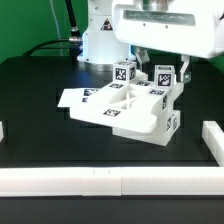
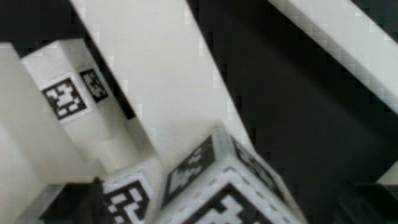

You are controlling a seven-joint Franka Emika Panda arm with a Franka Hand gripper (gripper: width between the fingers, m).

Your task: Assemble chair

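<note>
The chair (image 1: 140,108) is a partly joined group of matte white chunky pieces in the middle of the black table. Two upright posts with black-and-white tags stand on it: one (image 1: 125,72) towards the exterior view's left, one (image 1: 163,74) towards its right. My gripper (image 1: 163,64) hangs straight over the right post, a finger on each side of the post's top. The jaws look open, with small gaps to the post. In the wrist view that tagged post top (image 2: 205,185) fills the space between the jaws, and a long white chair piece (image 2: 151,80) runs away behind it.
The marker board (image 1: 78,101) lies flat at the exterior view's left of the chair, partly under it. A white border rail (image 1: 100,181) runs along the front and another rail piece (image 1: 212,142) stands at the right. The robot base (image 1: 100,40) is behind the chair.
</note>
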